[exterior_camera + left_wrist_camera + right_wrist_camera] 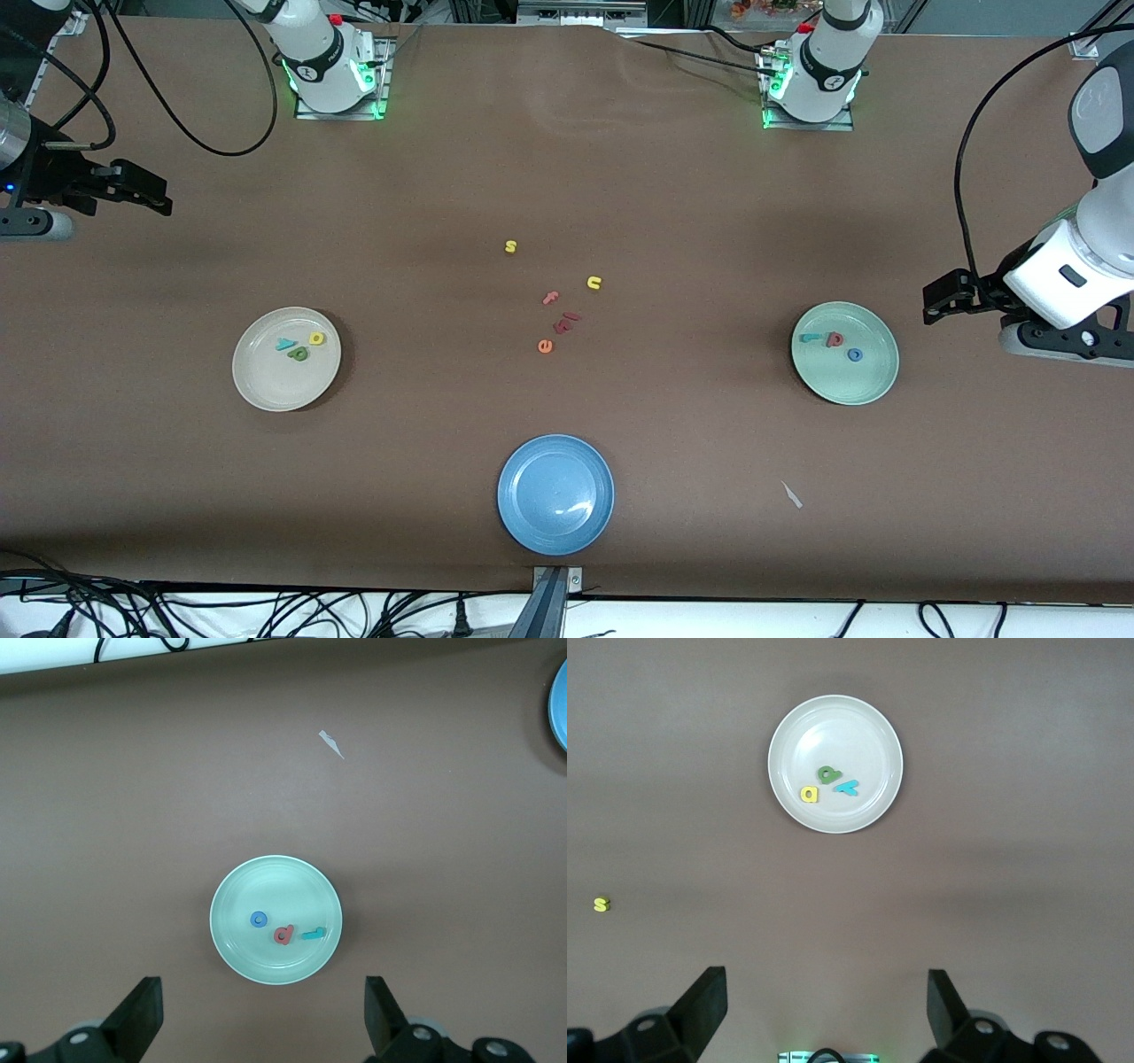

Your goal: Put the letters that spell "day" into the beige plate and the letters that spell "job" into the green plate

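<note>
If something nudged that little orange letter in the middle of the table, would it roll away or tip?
Probably neither. The orange letter lies flat on the brown table, so it would likely slide, not roll. It looks tiny beside the blue plate, so it is probably very light and easy to knock off course.

Three letters [300,345] lie in one plate [266,390] at the right arm's end of the table. Three more letters [833,342] lie in another plate [873,385] at the left arm's end. Between them, loose letters [558,306] lie on the table [567,177]. A third plate [532,523] sits nearer the camera.
</note>
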Robot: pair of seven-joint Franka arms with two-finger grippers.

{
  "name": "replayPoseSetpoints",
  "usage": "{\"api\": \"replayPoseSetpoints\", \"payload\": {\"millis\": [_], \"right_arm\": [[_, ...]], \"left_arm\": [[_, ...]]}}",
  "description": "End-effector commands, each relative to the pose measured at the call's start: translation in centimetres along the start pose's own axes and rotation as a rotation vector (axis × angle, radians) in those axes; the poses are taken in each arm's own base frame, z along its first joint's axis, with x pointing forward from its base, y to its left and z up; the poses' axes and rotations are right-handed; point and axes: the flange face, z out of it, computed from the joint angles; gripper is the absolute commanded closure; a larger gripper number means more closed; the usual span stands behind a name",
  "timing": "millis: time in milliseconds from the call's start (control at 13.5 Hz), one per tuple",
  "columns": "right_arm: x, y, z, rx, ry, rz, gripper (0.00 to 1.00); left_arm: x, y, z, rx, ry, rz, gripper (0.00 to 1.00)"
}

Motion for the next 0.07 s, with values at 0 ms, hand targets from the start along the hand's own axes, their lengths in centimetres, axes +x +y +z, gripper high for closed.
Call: {"api": "replayPoseSetpoints", "payload": {"millis": [0], "right_arm": [[0.07, 0.16, -0.53, -0.009, 0.007, -0.012, 0.00]], "left_arm": [[0.03, 0.11, -0.58, -0.031, -0.001, 0.030, 0.00]]}}
